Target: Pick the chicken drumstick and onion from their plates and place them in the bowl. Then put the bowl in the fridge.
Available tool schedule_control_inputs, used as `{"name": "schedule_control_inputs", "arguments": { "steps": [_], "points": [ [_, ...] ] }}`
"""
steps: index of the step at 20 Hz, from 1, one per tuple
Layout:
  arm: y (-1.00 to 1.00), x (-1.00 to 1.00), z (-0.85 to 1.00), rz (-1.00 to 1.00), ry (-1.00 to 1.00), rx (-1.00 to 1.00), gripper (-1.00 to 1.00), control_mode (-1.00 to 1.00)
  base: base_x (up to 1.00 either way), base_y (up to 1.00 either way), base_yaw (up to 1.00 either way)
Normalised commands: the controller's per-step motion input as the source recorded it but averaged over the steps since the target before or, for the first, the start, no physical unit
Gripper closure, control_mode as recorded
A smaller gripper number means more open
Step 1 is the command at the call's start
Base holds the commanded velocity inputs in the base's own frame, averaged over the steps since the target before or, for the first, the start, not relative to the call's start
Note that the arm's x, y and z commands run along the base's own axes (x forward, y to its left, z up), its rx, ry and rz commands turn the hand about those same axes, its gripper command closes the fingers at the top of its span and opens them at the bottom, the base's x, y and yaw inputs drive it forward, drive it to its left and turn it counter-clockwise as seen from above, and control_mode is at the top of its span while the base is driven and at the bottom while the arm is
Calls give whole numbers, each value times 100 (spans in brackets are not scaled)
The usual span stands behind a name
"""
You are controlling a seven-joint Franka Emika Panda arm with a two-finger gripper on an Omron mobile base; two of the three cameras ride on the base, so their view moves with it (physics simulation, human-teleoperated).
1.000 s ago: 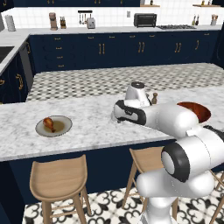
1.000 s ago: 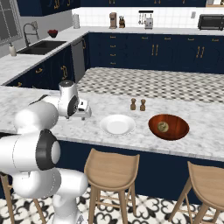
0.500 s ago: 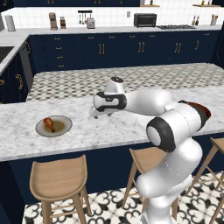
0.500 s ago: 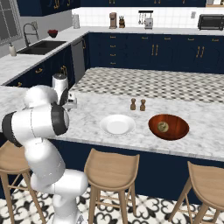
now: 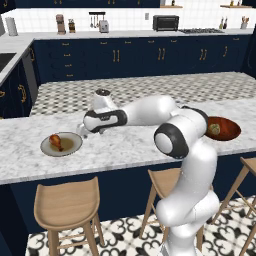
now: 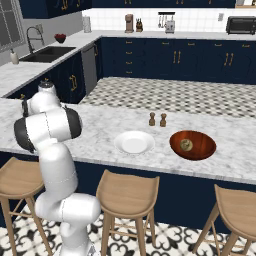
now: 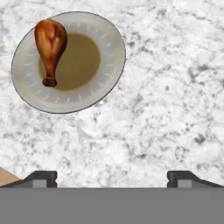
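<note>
The chicken drumstick (image 7: 50, 41) lies on the grey-rimmed plate (image 7: 109, 48) with an olive-brown centre, at the left of the marble island (image 5: 125, 145). My gripper (image 7: 112, 178) hangs open and empty over bare marble just to the right of that plate (image 5: 70, 151), apart from the drumstick (image 5: 56, 141). In the left base view the gripper (image 5: 80, 132) sits at the plate's right edge. The onion (image 6: 186, 145) rests inside the red-brown bowl (image 6: 205, 150) at the island's right end, beside the plain white plate (image 6: 134, 142). The fridge is out of view.
Two small shakers (image 6: 157, 120) stand behind the white plate. Wooden stools (image 5: 67, 205) line the island's near edge. Navy cabinets and a rear counter with a toaster oven (image 5: 165, 22) run along the back; a sink (image 6: 42, 53) is at far left.
The arm has swung left along the island, away from the bowl's end, and now hangs beside the drumstick plate. The gripper stayed open and empty. Nothing on the counter moved.
</note>
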Motion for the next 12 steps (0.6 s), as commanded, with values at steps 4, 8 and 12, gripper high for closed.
{"name": "schedule_control_inputs", "arguments": {
  "steps": [4,8,12],
  "points": [
    [100,-4,-16,0,0,-1,-100,-100,0,0,0],
    [98,6,-19,0,6,0,-100,-100,0,0,0],
    [76,29,-17,0,2,-1,-100,-100,0,0,0]
  ]
}}
